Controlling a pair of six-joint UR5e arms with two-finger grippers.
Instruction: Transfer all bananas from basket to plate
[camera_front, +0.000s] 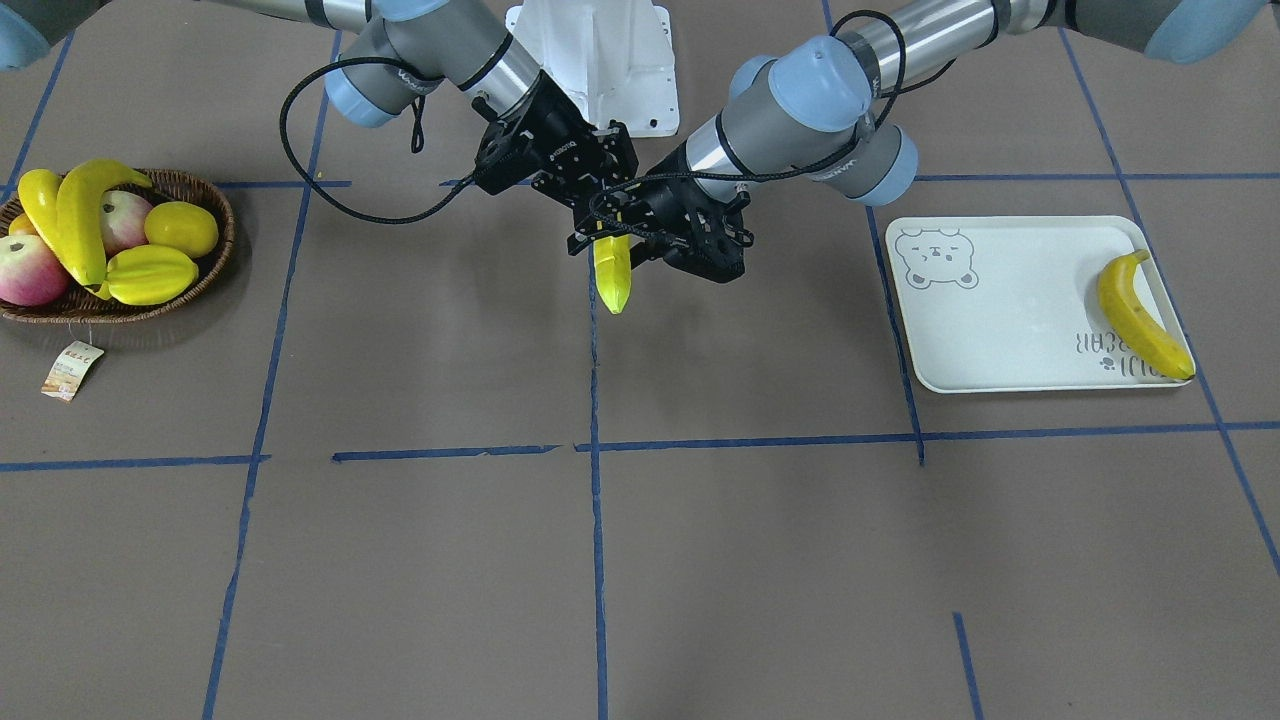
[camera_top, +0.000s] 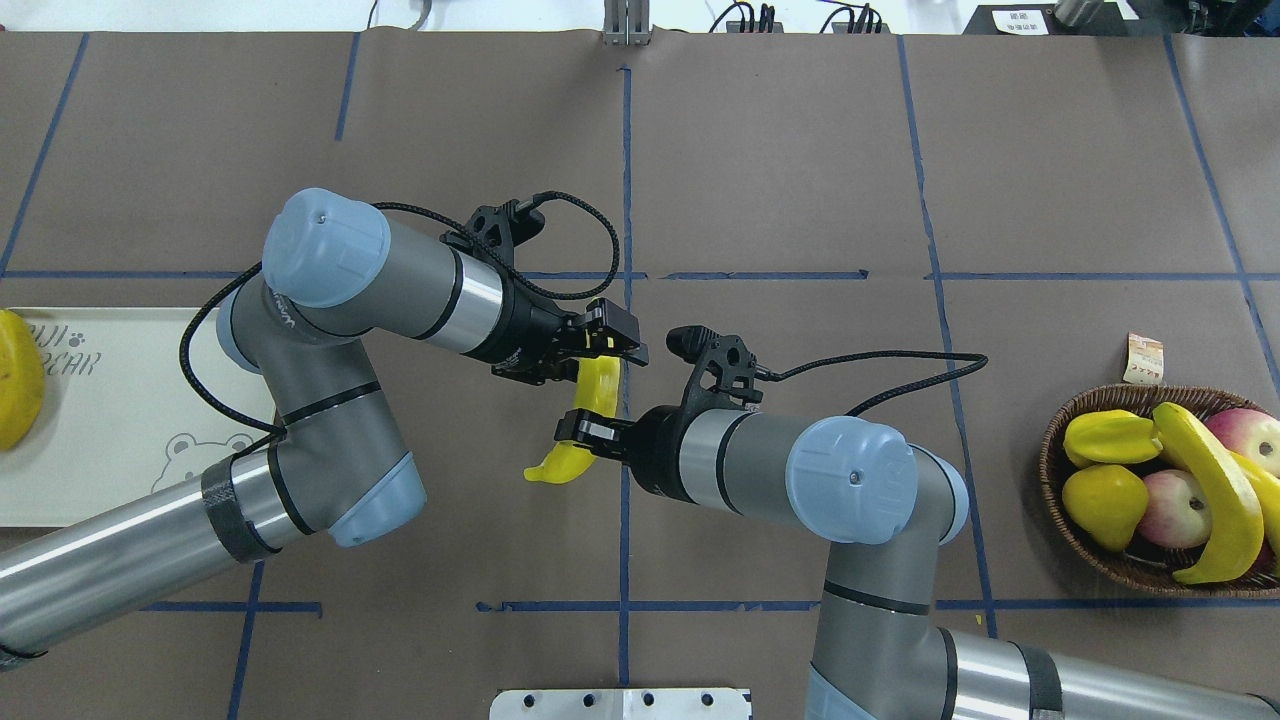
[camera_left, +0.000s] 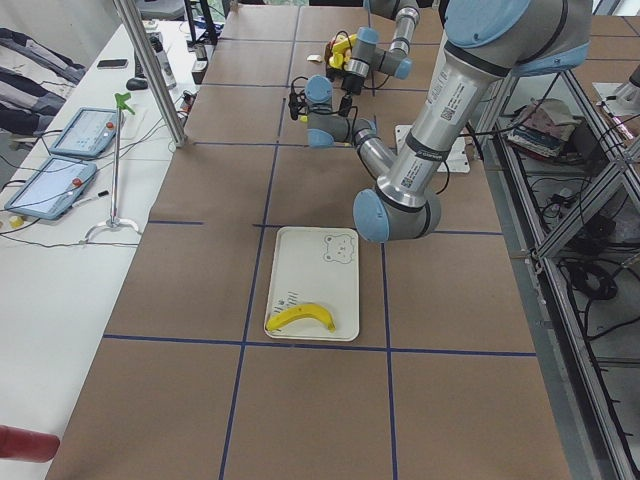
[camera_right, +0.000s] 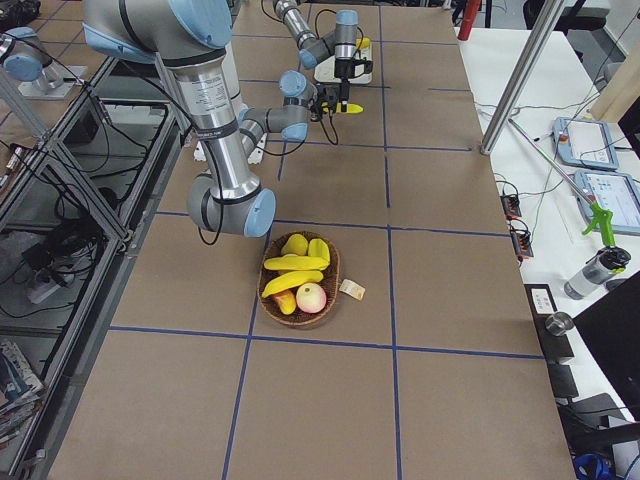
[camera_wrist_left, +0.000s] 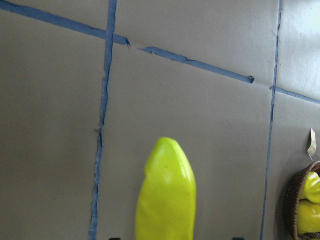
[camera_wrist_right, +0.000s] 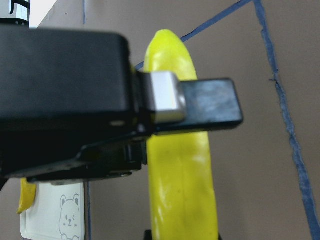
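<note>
Mid-table handover: the right gripper (camera_top: 590, 432) is clamping the banana (camera_top: 597, 388) and presenting its free end to the left gripper (camera_top: 603, 352). That gripper's jaws are straddling it, apparently apart, to take it; the plate (camera_top: 110, 430) is lying on that arm's side, well apart from the basket (camera_top: 1060, 440).

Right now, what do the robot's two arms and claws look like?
The left arm and right arm are silver-grey tubes with pale blue caps on the joints and black bands. The left gripper and right gripper are black and angular, each with a black braided cable looping from the wrist.
</note>
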